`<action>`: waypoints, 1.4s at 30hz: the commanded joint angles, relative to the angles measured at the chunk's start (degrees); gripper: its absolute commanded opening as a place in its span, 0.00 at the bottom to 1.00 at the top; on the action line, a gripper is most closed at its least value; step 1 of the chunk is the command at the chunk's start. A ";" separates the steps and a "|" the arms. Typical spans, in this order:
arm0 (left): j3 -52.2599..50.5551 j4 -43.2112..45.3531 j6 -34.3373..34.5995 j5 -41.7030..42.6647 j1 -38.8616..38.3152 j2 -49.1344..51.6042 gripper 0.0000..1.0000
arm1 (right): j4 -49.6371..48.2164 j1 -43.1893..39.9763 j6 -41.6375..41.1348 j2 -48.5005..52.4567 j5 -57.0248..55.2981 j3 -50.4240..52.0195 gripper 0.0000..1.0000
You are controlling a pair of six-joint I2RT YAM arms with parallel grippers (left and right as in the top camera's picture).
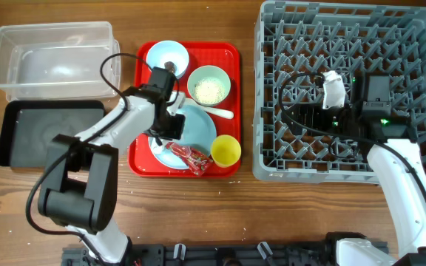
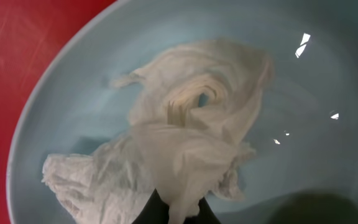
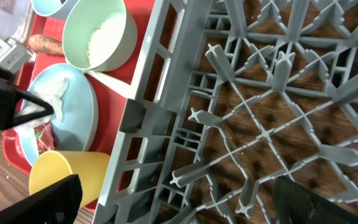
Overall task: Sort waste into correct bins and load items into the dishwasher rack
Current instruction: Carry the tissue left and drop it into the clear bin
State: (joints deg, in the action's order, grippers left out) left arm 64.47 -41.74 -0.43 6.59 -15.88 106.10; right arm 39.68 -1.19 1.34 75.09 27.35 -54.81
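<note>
Overhead faces down; both wrist views share the plate (left very near, right from the rack).

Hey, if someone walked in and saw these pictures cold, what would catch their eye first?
The bright red tray mid-table and the big grey dishwasher rack at the right stand out. Up close, the left gripper pinches a crumpled white napkin lying on the pale blue plate.
</note>
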 commanded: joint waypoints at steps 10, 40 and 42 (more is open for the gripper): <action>32.02 -15.45 3.10 1.79 10.08 -3.13 0.04 | 0.02 -0.07 -0.02 0.46 -0.55 -1.01 1.00; 38.40 1.09 -2.16 -11.63 27.39 1.16 0.96 | 0.00 -0.07 0.13 0.46 -0.57 -1.01 1.00; 38.40 -0.13 1.25 -11.69 27.87 1.95 0.68 | 0.04 -0.07 0.11 0.46 -0.55 -1.01 1.00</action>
State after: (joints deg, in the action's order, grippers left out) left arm 102.21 -40.53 -3.36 -4.69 11.33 107.92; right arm 39.81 -1.19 1.34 75.11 26.96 -54.81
